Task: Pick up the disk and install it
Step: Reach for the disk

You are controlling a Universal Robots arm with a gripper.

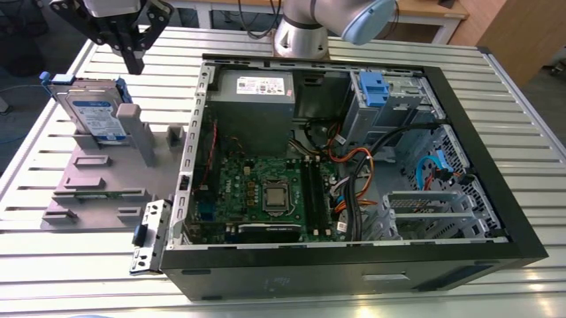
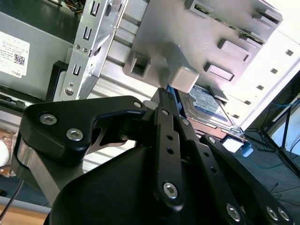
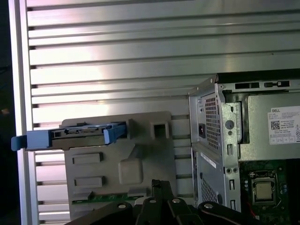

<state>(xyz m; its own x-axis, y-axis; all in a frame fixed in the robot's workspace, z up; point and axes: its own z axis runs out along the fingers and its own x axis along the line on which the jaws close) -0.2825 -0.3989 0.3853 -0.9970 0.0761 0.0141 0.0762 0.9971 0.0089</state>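
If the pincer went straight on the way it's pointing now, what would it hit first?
Probably the grey fixture, at its upright post beside the disk, rather than the disk itself. The pincer points down just above them, but depth is unclear.

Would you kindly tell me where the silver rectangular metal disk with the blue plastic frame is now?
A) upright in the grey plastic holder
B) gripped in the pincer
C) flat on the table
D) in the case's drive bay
A: the disk stands on edge in the grey plastic holder, beside the open black computer case, with the pincer clear of it.
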